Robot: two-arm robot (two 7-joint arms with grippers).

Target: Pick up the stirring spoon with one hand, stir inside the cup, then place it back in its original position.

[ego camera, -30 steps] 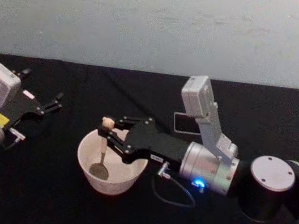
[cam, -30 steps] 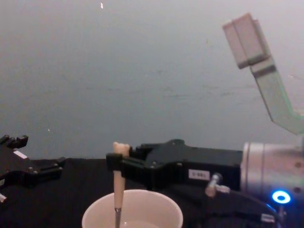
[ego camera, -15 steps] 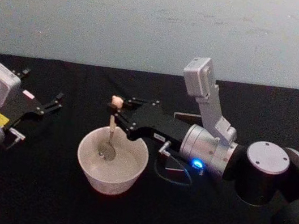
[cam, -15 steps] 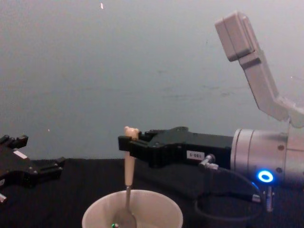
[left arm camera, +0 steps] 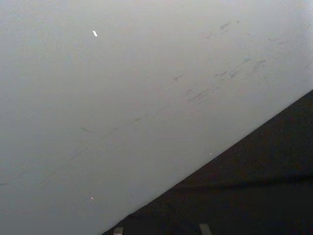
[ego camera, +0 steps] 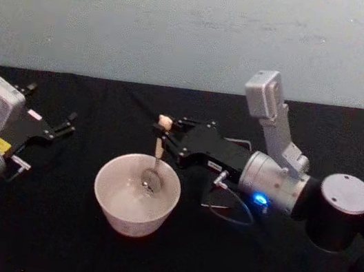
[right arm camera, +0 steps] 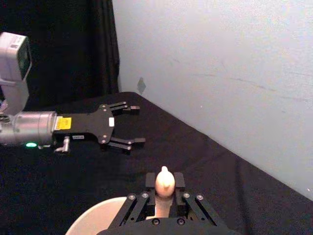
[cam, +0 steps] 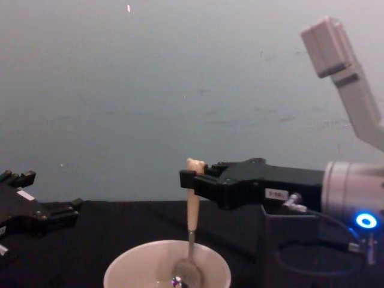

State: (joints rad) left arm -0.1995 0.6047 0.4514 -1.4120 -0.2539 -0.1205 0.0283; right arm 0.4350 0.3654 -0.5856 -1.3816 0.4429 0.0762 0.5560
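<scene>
My right gripper (ego camera: pixel 163 129) is shut on the cream handle of the stirring spoon (ego camera: pixel 158 147), just below its tiny bear head (right arm camera: pixel 165 182). The spoon hangs nearly upright, and its shiny bowl (cam: pixel 187 273) sits inside the wide cream cup (ego camera: pixel 130 204), towards the cup's far right side. A dark grey square holder (cam: pixel 282 240) stands behind and below the right gripper's body. My left gripper (ego camera: pixel 65 125) rests open at the table's left, apart from the cup; it also shows as the left gripper (right arm camera: pixel 139 125) in the right wrist view.
The black table (ego camera: pixel 229 270) has free room in front of the cup and on its near right. A thin cable (ego camera: pixel 229 210) loops under the right wrist. A pale wall (ego camera: pixel 186 25) closes the back.
The right gripper has carried the spoon to the right and slightly back. The spoon's bowl has moved from the cup's near left to its far right side. The left arm stayed still.
</scene>
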